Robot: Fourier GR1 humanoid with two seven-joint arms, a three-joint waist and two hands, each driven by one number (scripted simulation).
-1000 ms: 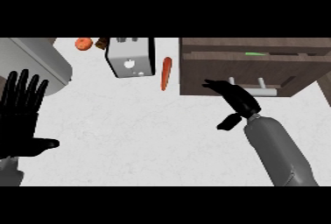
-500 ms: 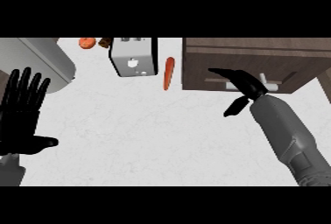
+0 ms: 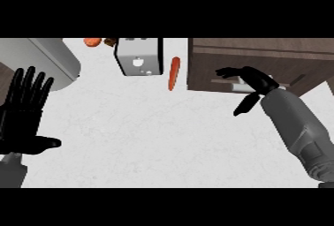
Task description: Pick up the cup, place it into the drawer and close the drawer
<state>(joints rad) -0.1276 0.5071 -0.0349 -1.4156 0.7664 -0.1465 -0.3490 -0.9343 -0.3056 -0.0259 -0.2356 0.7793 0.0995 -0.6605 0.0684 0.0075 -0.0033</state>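
Note:
The dark brown drawer [image 3: 261, 53] is at the upper right of the head view, and only its wooden front and top show. No cup is visible anywhere. My right hand [image 3: 253, 79] rests against the drawer front by the pale handle [image 3: 239, 87], fingers stretched toward the left and thumb pointing down, with nothing held. My left hand [image 3: 24, 110] stays open at the left edge, fingers up, resting.
A grey box-shaped appliance [image 3: 138, 57] stands at the top centre with an orange carrot [image 3: 173, 73] lying just right of it. An orange item [image 3: 92, 42] sits at the top edge. A large grey rounded object [image 3: 55, 57] fills the upper left. White counter [image 3: 150, 132] spreads below.
My right hand has moved up and away with the drawer front. The drawer's open inside, with a green thing in it, has gone out of sight as the drawer slid in.

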